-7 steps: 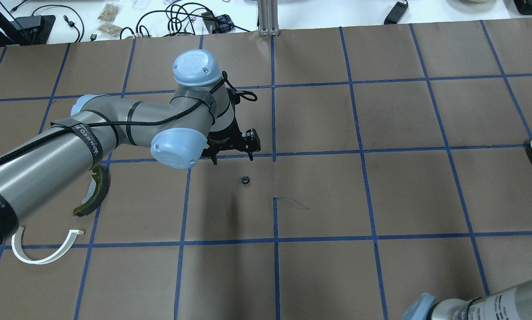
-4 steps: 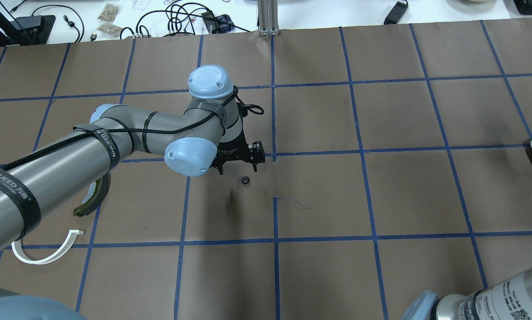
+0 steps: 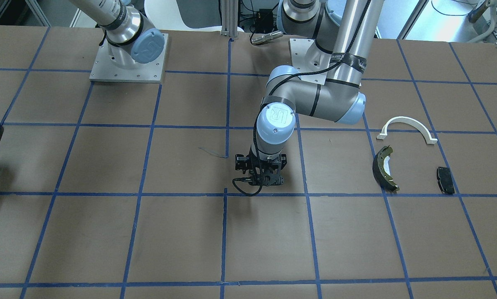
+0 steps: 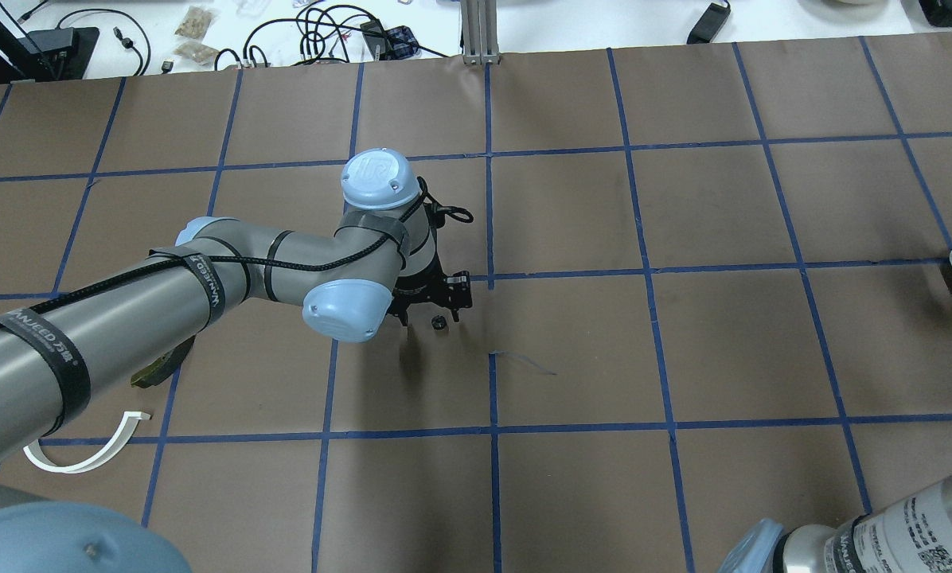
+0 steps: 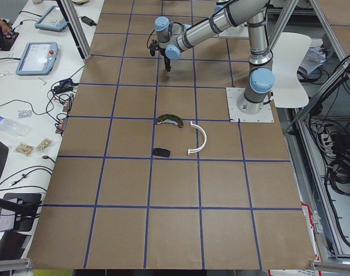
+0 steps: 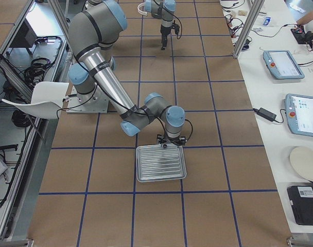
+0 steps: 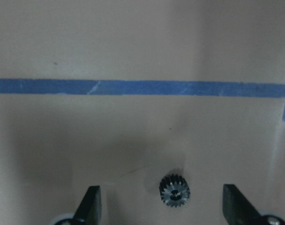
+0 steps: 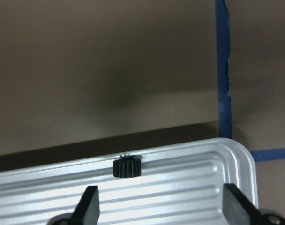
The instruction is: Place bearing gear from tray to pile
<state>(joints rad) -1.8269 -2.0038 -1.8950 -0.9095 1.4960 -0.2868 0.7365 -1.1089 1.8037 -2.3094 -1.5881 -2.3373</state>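
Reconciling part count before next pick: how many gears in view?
2. One gear lies flat on the paper between the fingers of the open left end effector. The other gear sits in the tray at its rim, before the open right end effector. Arms may hide more.

The table [image 4: 683,342], papered brown with a blue tape grid, carries a brake shoe [image 3: 378,168]. Near the shoe lie a white bracket [image 3: 403,119], on the robot's side, and a black pad [image 3: 445,180]. A small gear [image 4: 438,322] sits well apart from it toward the table's middle, and a tray [image 6: 160,163] far beyond.
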